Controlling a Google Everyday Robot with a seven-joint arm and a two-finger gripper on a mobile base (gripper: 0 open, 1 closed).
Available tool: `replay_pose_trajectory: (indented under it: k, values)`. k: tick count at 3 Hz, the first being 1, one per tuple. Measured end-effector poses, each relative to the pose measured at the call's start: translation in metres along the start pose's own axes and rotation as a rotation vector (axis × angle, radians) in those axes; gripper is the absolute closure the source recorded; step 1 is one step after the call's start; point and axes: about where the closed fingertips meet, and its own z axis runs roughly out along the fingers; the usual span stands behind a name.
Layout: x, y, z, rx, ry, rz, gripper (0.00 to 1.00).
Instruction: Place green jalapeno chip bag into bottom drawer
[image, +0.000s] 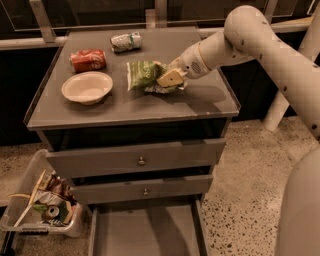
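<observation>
The green jalapeno chip bag (142, 74) is crumpled just over the middle of the grey cabinet top (150, 107). My gripper (169, 81) reaches in from the right and is closed on the bag's right end, one cream finger lying over it. The bag is lifted just off the top. The bottom drawer (145, 232) stands pulled out at floor level below the cabinet front, with nothing on its flat bottom.
A red soda can (88, 60) and a crushed green-and-white can (126, 41) lie at the back left. A white bowl (87, 87) sits left of the bag. Two upper drawers (141, 161) are closed. A clear bin of trash (42, 205) stands on the floor at the left.
</observation>
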Motion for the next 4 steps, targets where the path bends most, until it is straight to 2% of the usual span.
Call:
replay_pose_trajectory:
  k: [1,2,3,4]
  values:
    - [-0.005,0.018,-0.033,0.045,-0.002,-0.023,1.0]
    - [-0.006,0.041,-0.073,0.12,-0.004,-0.059,1.0]
    - [0.007,0.072,-0.108,0.194,-0.008,-0.08,1.0]
    - [0.037,0.11,-0.135,0.241,-0.013,-0.088,1.0]
